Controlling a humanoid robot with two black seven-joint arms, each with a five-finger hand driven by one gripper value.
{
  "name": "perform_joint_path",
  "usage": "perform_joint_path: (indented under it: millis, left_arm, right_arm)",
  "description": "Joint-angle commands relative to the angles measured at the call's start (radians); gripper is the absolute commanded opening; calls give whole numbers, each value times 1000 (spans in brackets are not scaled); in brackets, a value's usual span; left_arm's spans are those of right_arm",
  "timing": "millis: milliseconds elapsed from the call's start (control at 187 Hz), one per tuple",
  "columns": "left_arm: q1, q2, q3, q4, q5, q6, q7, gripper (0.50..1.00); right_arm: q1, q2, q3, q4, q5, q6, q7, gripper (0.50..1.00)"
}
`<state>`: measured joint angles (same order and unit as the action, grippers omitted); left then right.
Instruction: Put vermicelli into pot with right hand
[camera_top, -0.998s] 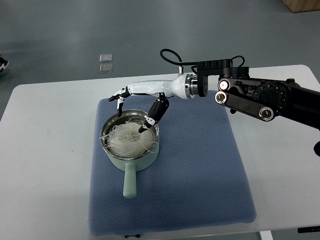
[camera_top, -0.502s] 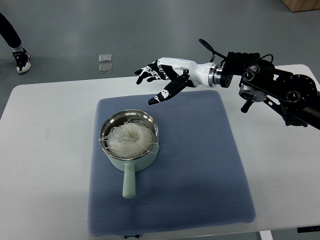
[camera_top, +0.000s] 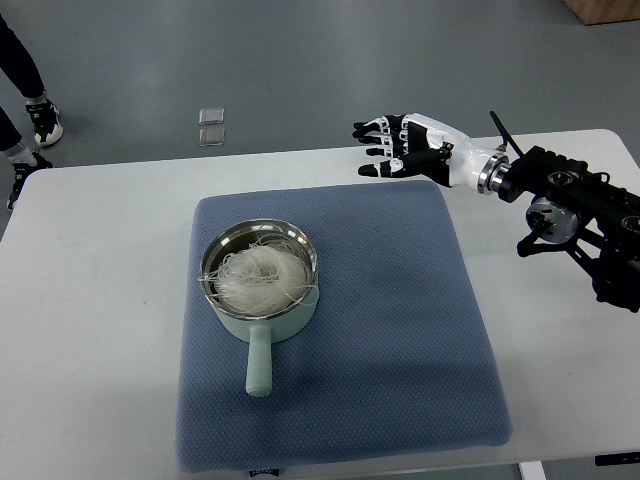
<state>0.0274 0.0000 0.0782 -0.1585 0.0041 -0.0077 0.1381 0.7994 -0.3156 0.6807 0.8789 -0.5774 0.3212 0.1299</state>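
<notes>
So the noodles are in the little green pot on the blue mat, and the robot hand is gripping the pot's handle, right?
Not quite. The noodles are in the green pot on the blue mat, but the right robot hand is not on the handle. The top view shows it open and empty, well away past the mat's far right corner.

A blue mat (camera_top: 400, 340) lies flat on the white counter (camera_top: 90, 300). On the grey floor (camera_top: 300, 60) beyond sit two small clear squares (camera_top: 211, 125). A person's shoes (camera_top: 38, 125) show at the left edge.
</notes>
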Motion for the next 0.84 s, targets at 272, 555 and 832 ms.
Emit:
perform_joint_path:
  millis: [272, 555, 832]
  left_arm:
    - [0, 0, 0, 0, 1, 0, 0, 1000]
    - [0, 0, 0, 0, -1, 0, 0, 1000]
    - [0, 0, 0, 0, 1, 0, 0, 1000]
  right_arm:
    - [-97, 10, 22, -15, 245, -80, 7, 915]
    - [-105, 18, 43, -15, 251, -103, 10, 917]
    - [-105, 13, 37, -14, 249, -105, 7, 917]
